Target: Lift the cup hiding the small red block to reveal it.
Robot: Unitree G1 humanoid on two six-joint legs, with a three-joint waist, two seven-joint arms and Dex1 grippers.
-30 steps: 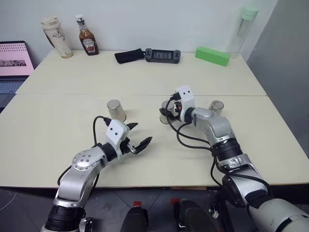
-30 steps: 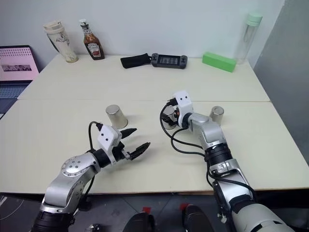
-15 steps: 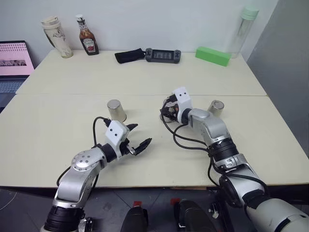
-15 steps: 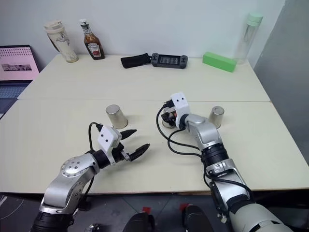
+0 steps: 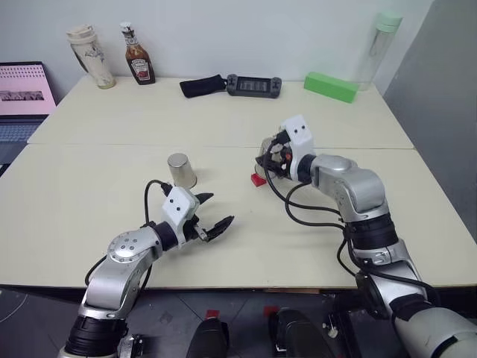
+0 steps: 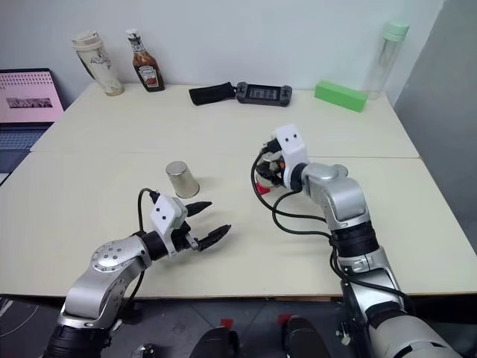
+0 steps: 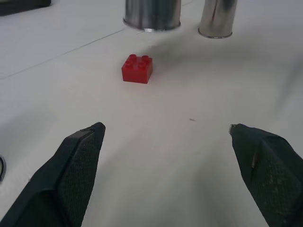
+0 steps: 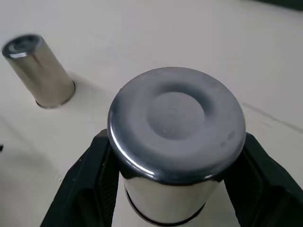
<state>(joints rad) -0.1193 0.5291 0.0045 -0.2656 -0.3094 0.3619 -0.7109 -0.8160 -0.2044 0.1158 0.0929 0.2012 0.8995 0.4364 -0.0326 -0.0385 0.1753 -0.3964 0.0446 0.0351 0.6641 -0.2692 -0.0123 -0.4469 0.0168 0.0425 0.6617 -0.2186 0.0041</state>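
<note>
Right claw [image 8: 173, 189] clamped on the shiny, tapered metal cup [image 8: 176, 142], raised off the matte cream surface [image 5: 112, 201] above the studded red block [image 7: 137, 68]; left claw [image 5: 212, 213] apart, empty.

This looks like an office or a small robot test room. Two plain cream rectangular counters [image 5: 112, 216] are pushed together against a bare white wall [image 5: 246, 30]. Along the wall stand a brown ketchup bottle [image 5: 137, 54], a black handheld game console [image 5: 252, 85] to its right, and a bright green rectangular box [image 5: 329, 86] further right. Left of the bottle, an open laptop with a pink screen [image 5: 24, 86] sits on another desk.
</note>
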